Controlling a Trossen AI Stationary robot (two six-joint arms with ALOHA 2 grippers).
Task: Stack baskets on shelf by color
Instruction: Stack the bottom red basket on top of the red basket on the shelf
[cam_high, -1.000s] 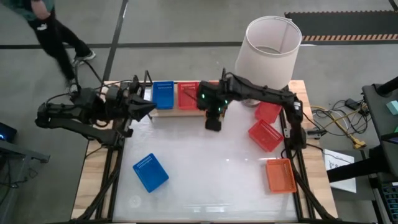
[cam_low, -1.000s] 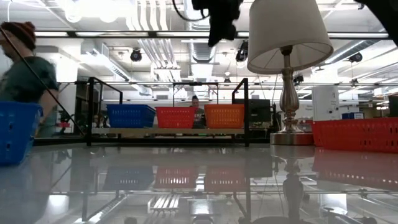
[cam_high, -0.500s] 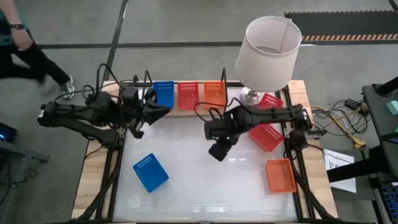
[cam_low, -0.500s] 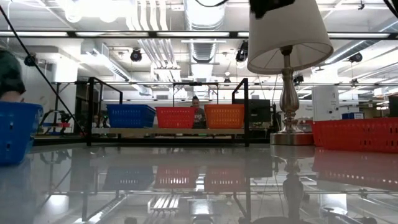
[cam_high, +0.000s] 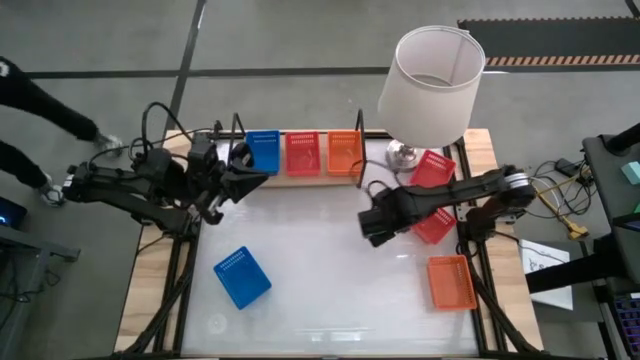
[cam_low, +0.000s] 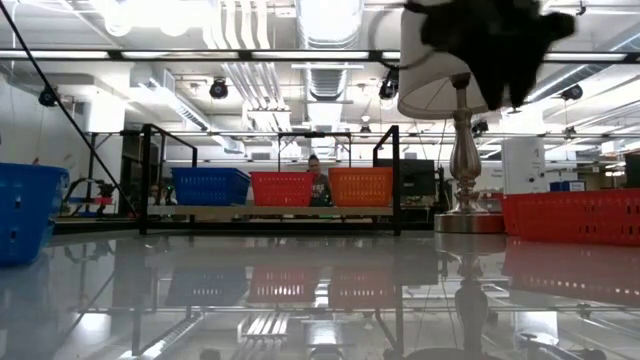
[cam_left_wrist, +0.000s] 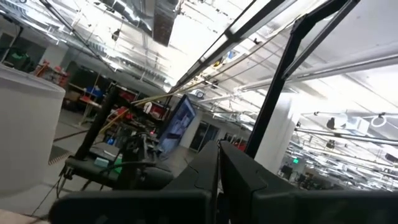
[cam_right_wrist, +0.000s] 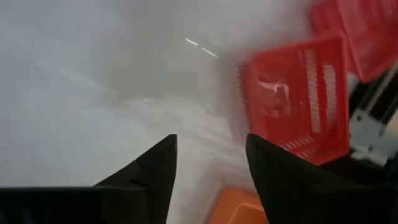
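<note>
On the shelf (cam_high: 300, 176) at the table's far edge stand a blue basket (cam_high: 262, 152), a red basket (cam_high: 302, 152) and an orange basket (cam_high: 344, 150) side by side. Loose baskets lie on the table: blue (cam_high: 241, 277) near left, two red (cam_high: 432, 168) (cam_high: 437, 228) at the right, orange (cam_high: 451, 282) near right. My right gripper (cam_high: 370, 228) hangs open above the table, just left of the nearer red basket (cam_right_wrist: 298, 99), with nothing between its fingers. My left gripper (cam_high: 262, 178) is shut and empty, in front of the shelf's left end.
A table lamp with a wide white shade (cam_high: 430, 75) stands at the far right beside the shelf, its base (cam_low: 462, 222) on the table. A person's legs (cam_high: 40, 110) show on the floor beyond the far left corner.
My right gripper has swung away from the shelf's front toward the table's near and right edges, ending beside the red baskets. My left gripper has edged slightly toward the right. The person at the far left has walked off leftward.
</note>
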